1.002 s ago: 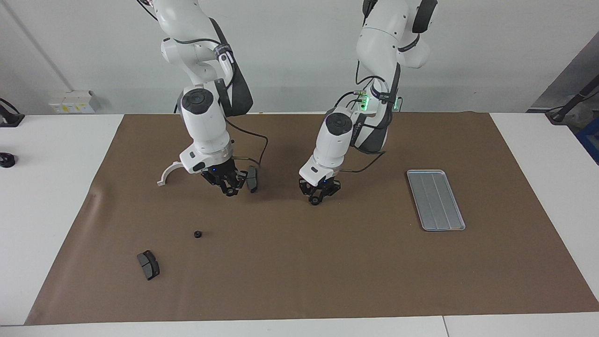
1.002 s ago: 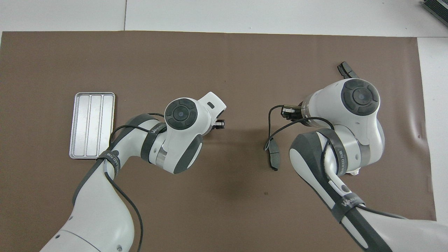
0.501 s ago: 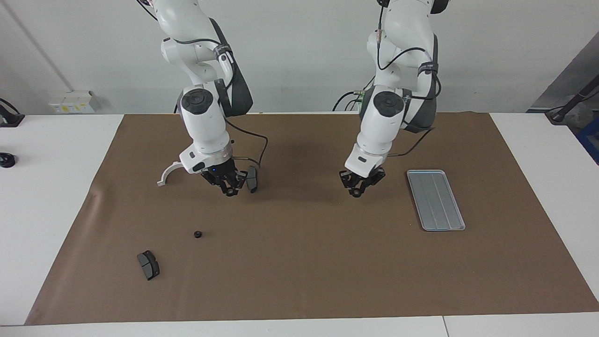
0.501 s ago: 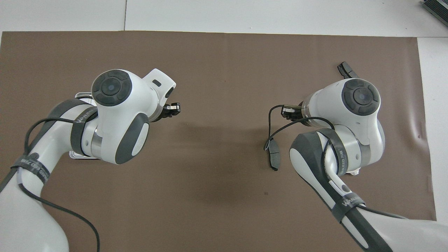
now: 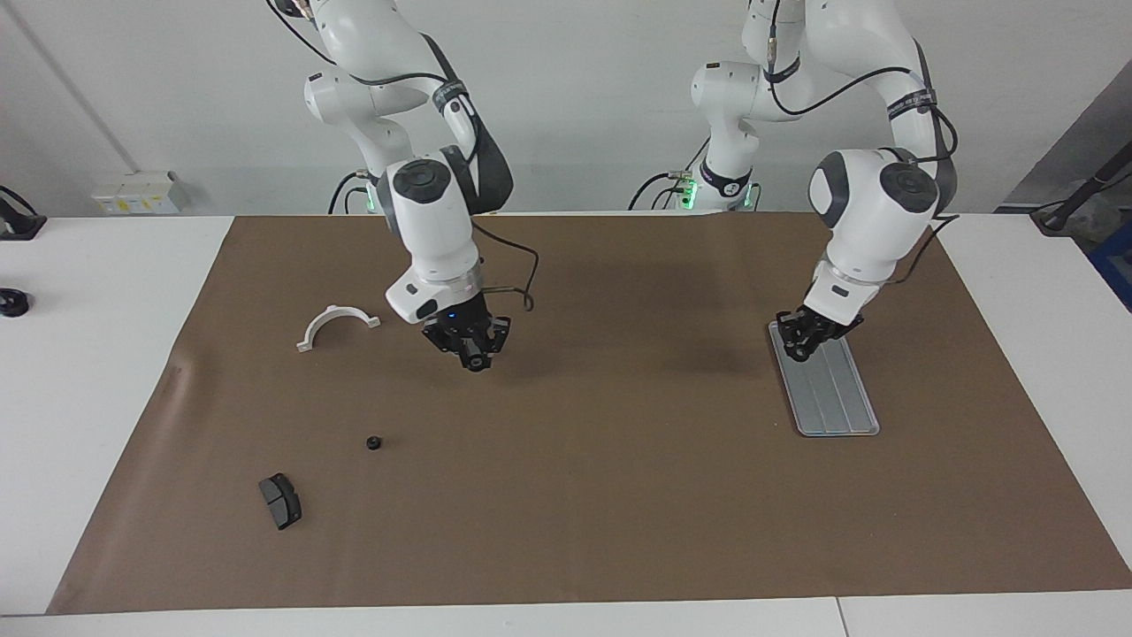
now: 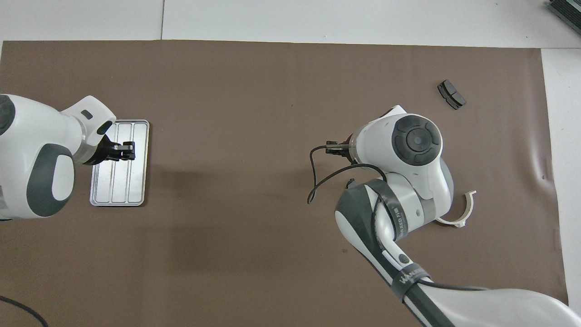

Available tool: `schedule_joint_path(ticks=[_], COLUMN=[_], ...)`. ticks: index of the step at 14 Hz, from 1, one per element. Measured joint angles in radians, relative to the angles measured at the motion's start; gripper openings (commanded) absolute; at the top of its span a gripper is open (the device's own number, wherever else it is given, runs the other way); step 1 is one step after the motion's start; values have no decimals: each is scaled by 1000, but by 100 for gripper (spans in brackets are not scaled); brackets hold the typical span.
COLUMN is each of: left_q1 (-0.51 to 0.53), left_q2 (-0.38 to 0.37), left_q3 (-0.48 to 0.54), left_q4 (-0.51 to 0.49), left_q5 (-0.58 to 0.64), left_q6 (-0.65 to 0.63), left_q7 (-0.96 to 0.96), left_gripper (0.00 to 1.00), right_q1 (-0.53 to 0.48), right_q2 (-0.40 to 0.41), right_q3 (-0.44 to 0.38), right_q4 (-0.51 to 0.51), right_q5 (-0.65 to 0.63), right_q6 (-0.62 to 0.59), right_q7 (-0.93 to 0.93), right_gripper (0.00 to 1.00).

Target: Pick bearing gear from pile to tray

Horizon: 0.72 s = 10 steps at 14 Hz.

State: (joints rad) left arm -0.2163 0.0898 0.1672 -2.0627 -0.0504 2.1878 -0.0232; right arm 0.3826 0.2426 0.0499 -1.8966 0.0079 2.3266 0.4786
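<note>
One tray (image 5: 831,389), one gear (image 5: 374,442), one half-ring (image 5: 336,324).

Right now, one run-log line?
left gripper: over tray | right gripper: over mat, moving | gear: on mat

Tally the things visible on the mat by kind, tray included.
White half-ring: 1
Dark pad: 1
Black gear: 1
Tray: 1
Total: 4
</note>
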Motion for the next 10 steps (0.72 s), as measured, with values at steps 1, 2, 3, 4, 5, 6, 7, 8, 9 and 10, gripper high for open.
schedule_joint_path(ticks=[1,2,3,4,5,6,7,8,9,10], left_q1=[28,56,79,97,111,119,122,124,128,133], left_q2=[-9,-15,-19,-23,-27,-30,-33,-33,-33,-33], left_q3=[0,0,0,0,0,-1,-1,-1,-1,-1], left_q4=[-31,-60,-80,-92,-103,-116,-138,-165,-193,-214], left_q5=[0,0,0,0,0,0,0,0,0,0], left_q6=[23,47,62,68,71,81,110,148,185,206], left_q7=[34,62,82,94,101,107,114,120,124,128], left_gripper=[0,0,0,0,0,0,0,0,0,0], right_q1=[32,62,86,108,134,162,185,196,200,200], right_q2=[28,63,101,143,193,254,315,360,391,405], right_q3=[1,1,2,2,2,2,2,1,1,1], right_q4=[44,94,141,185,230,284,338,376,403,418], right_q5=[0,0,0,0,0,-4,-14,-28,-34,-34], right_q6=[0,-1,-1,-1,0,1,3,7,9,9], right_q7=[0,0,3,11,32,58,75,85,88,88], right_gripper=[0,0,0,0,0,0,0,1,10,20])
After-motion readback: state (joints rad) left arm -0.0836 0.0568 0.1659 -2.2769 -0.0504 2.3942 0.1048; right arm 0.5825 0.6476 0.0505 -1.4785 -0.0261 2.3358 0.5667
